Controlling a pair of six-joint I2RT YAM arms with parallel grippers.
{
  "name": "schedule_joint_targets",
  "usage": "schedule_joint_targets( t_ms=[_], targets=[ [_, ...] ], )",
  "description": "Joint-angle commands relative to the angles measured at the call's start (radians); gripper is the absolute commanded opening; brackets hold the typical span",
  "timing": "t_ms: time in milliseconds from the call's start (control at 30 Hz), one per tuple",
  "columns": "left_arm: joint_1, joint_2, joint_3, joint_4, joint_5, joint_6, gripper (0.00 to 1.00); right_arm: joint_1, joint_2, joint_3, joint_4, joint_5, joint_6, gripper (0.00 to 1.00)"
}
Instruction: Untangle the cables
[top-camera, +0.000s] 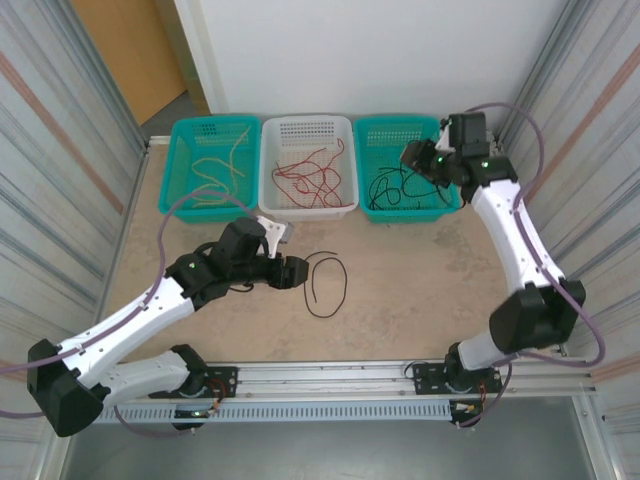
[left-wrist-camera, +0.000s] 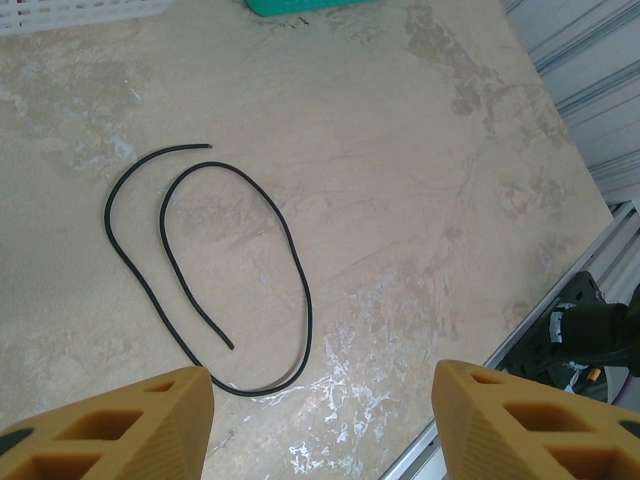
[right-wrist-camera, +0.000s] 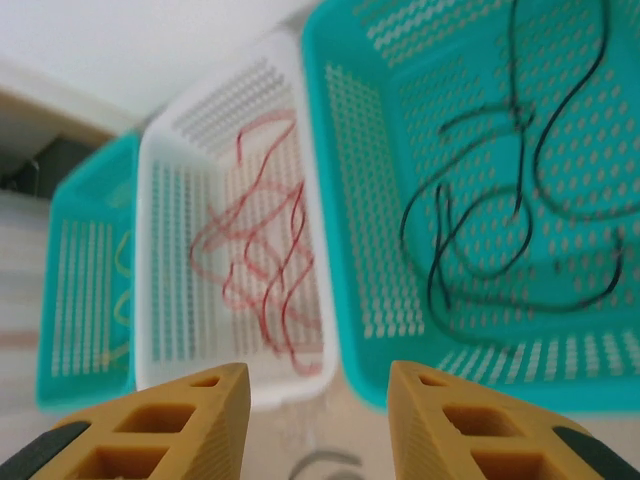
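Observation:
One black cable lies alone on the table in a long loop. My left gripper hovers open just left of it, with nothing between its fingers. Red cables lie in the white basket. Black cables are in the right teal basket, and yellow cables in the left teal basket. My right gripper hangs open and empty above the right teal basket.
The three baskets stand in a row along the table's far edge. Corrugated metal walls close in both sides. A metal rail runs along the near edge, seen also as the table's edge rail at the right of the left wrist view.

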Motion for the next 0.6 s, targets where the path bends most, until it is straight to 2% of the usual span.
schedule_joint_targets(
  t_ms=[0, 133, 267, 400, 500, 567],
  targets=[
    [0.004, -0.01, -0.038, 0.038, 0.017, -0.025, 0.61, 0.126, -0.13, -0.122, -0.017, 0.112, -0.024, 0.4],
    [0.007, 0.014, -0.042, 0.064, 0.028, -0.034, 0.61, 0.318, -0.223, -0.261, -0.014, 0.226, 0.039, 0.42],
    [0.01, 0.057, 0.035, 0.027, 0.027, -0.016, 0.59, 0.489, -0.269, -0.361, -0.022, 0.345, 0.096, 0.45],
    [0.009, 0.05, 0.067, 0.037, 0.025, -0.034, 0.6, 0.567, -0.27, -0.423, -0.033, 0.34, 0.158, 0.46],
    [0.012, 0.025, 0.011, 0.083, -0.003, -0.056, 0.62, 0.637, -0.274, -0.482, -0.022, 0.417, 0.169, 0.53],
    [0.03, 0.031, -0.002, 0.067, -0.008, -0.082, 0.61, 0.633, -0.252, -0.532, 0.015, 0.383, 0.217, 0.54]
  ],
)
